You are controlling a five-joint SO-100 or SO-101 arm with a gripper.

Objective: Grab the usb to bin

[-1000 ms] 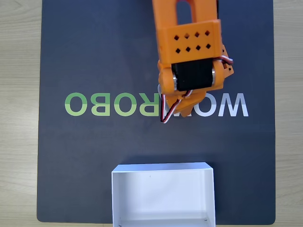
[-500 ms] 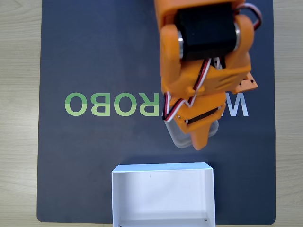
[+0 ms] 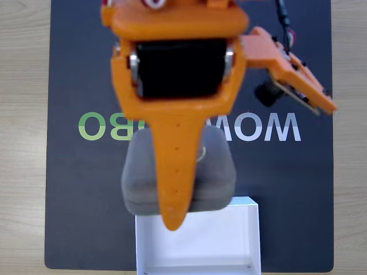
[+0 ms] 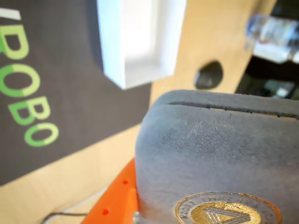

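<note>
Grey usb (image 3: 215, 172) now lifted off the dark mat (image 3: 74, 69), clamped in the orange claw (image 3: 172, 220) at lower centre of the fixed view, overlapping the white bin's (image 3: 241, 240) top edge, so release looks close.

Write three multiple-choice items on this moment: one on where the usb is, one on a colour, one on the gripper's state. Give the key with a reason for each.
1. Where is the usb?
A. Flat on the mat's far edge
B. Lifted in the gripper, by the bin's near rim
C. On the bin floor

2. What colour is the emblem on the usb?
A. Gold
B. Blue
C. Red

3. What state is the gripper in?
A. Open and empty
B. Shut on the bin wall
C. Shut on the usb

Key: B, the fixed view shows the block held under the orange finger, overlapping the bin's rim. A, the wrist view shows a gold disc with a triangle. C, the block sits against the jaws in both views.
</note>
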